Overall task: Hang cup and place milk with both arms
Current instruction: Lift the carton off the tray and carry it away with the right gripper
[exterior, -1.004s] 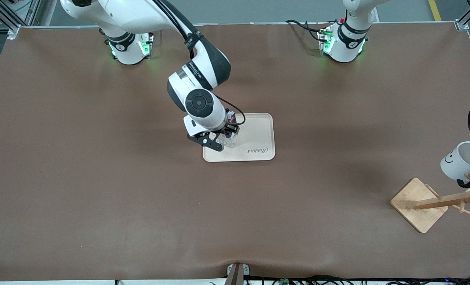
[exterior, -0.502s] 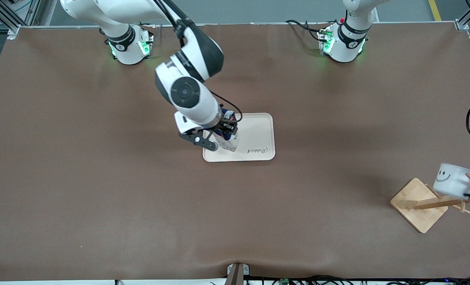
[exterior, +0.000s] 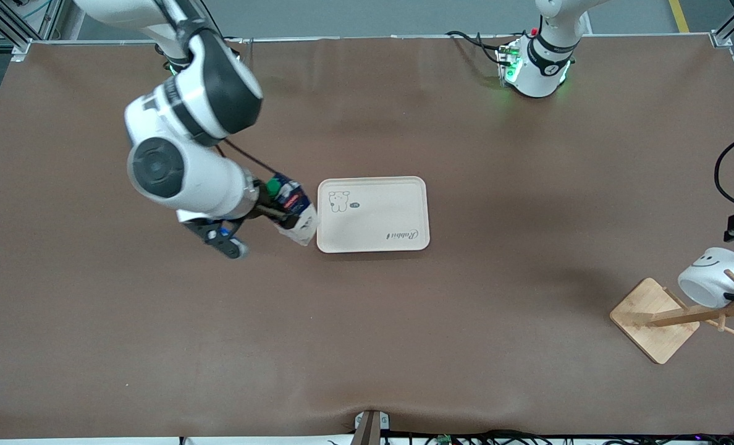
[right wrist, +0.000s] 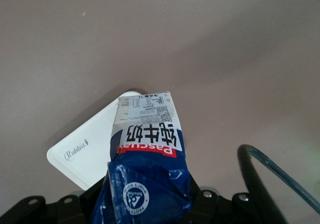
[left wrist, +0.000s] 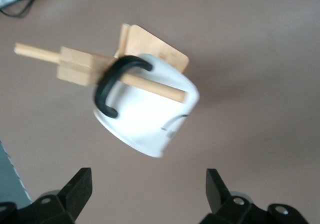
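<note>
Right gripper [exterior: 278, 213] is clamped on the milk [exterior: 293, 210], tilted in the air just beside the tray [exterior: 373, 214], so it isn't placed. Left gripper [left wrist: 147, 196] has its fingers spread wide, hanging over the cup [left wrist: 145, 108], which already hangs by its handle on the rack's peg [left wrist: 150, 83], well apart from the tray.

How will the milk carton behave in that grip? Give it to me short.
The milk is probably light: the right gripper, shut on it, holds it tilted beside the tray. Its creased wall in the right wrist view suggests soft card that dents. Tall and narrow, it may tip if set down slanted.
</note>
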Robot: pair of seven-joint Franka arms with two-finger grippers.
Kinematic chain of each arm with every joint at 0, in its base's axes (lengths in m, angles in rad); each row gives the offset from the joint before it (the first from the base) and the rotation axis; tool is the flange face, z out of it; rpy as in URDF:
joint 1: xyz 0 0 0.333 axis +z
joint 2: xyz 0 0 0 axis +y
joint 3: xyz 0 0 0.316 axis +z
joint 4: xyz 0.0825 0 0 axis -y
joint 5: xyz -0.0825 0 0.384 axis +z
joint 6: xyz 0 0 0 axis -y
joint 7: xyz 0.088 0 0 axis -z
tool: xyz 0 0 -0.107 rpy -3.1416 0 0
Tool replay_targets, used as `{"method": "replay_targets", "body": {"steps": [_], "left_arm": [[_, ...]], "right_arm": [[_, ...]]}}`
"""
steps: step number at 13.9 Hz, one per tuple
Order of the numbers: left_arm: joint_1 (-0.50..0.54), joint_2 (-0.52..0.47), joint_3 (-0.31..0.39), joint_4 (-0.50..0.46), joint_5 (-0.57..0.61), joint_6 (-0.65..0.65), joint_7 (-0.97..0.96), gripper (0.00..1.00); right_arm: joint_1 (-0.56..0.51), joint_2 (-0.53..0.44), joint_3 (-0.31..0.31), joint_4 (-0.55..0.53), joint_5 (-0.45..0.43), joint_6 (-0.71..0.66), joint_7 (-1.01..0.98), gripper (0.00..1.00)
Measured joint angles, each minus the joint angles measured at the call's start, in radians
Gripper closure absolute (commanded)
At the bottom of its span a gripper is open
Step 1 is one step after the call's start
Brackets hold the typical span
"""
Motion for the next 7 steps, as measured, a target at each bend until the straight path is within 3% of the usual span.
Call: {"method": "replay_targets", "body": {"steps": [4,7], "left_arm": [[-0.004,-0.076,-0.054,0.001,-0.040,-0.179,-0.236,0.00],[-0.004,-0.116,-0.056,0.001,-0.066,-0.231,-0.278,0.00]], "right_arm": [[-0.069,-0.021,-0.022,0.011,-0.043,-0.051,-0.062,1.00],[-0.158,-0.034,-0.030,0.011,-0.055,-0.146,-0.274,1.00]]}}
